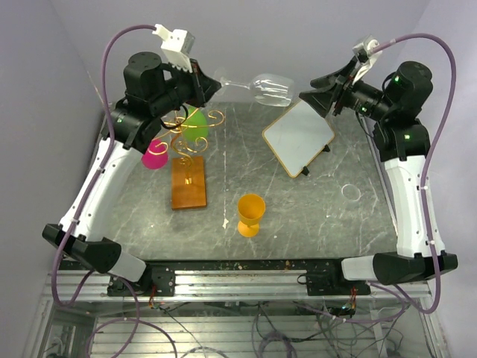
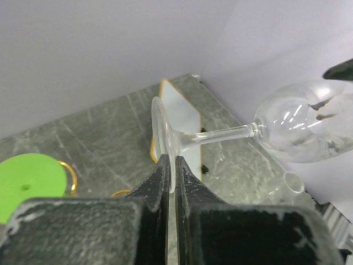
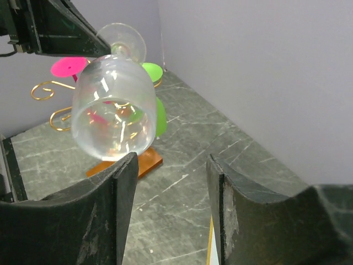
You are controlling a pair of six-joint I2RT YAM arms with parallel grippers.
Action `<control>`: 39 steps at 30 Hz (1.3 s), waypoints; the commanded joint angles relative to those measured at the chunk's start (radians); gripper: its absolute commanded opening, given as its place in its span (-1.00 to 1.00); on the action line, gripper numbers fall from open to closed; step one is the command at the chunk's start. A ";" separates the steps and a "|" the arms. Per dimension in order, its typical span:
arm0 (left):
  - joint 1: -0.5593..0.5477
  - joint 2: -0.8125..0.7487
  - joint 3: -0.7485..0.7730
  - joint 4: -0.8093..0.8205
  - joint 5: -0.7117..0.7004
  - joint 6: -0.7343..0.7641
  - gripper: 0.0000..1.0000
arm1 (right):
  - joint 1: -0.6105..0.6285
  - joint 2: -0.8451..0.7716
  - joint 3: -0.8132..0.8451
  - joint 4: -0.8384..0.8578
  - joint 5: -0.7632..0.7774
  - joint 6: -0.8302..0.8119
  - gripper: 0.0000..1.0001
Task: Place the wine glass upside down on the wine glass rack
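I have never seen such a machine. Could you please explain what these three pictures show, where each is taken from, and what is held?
These are two robot arms bolted to a grey table, each ending in a two-finger gripper. The wide picture looks down from above; the other two come from wrist cameras. The left gripper pinches the foot of a clear wine glass, holding it sideways in the air. The right gripper is open, near the bowl. On the table are a gold-wire rack carrying a green glass and a pink glass, an orange goblet and a white board.
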 commanded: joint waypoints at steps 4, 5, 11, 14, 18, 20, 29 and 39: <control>0.009 -0.059 0.090 -0.037 -0.184 0.167 -0.86 | -0.008 -0.045 0.014 -0.061 0.035 -0.065 0.09; 0.008 -0.061 0.105 -0.048 -0.210 0.198 -0.87 | -0.013 -0.049 0.012 -0.070 0.050 -0.075 0.10; -0.075 -0.065 0.139 -0.072 -0.384 0.432 -0.86 | -0.055 -0.070 -0.017 -0.106 0.144 -0.154 0.14; -0.109 -0.057 0.147 -0.066 -0.453 0.518 -0.86 | -0.075 -0.086 -0.031 -0.127 0.193 -0.192 0.16; -0.171 -0.030 0.170 -0.056 -0.545 0.643 -0.87 | -0.108 -0.116 -0.051 -0.153 0.218 -0.222 0.20; -0.200 -0.014 0.175 -0.044 -0.587 0.711 -0.86 | -0.121 -0.137 -0.065 -0.159 0.235 -0.239 0.21; -0.319 0.022 0.110 0.006 -0.691 1.009 -0.86 | -0.145 -0.174 -0.104 -0.185 0.264 -0.274 0.24; -0.351 0.076 0.070 -0.007 -0.670 1.132 -0.86 | -0.158 -0.173 -0.115 -0.183 0.226 -0.263 0.25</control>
